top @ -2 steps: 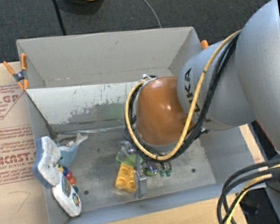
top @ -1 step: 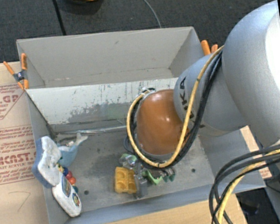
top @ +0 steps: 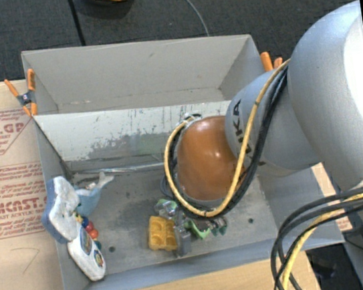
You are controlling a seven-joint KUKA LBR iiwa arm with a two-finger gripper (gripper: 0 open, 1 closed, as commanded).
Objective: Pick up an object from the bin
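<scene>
One yellow, spongy-looking lump point(top: 160, 234) lies on the bin point(top: 130, 74) floor near the front wall, just beside my pincer point(top: 178, 228). Open or closed, I cannot tell. Likely light and soft, so I'd grip across its middle.

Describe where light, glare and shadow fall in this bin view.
Camera view: soft glare on the orange cover; a dark shadow under the arm on the bin floor; the back wall is evenly lit.

Bright, even light, with a soft sheen on the orange cover point(top: 204, 158).
</scene>
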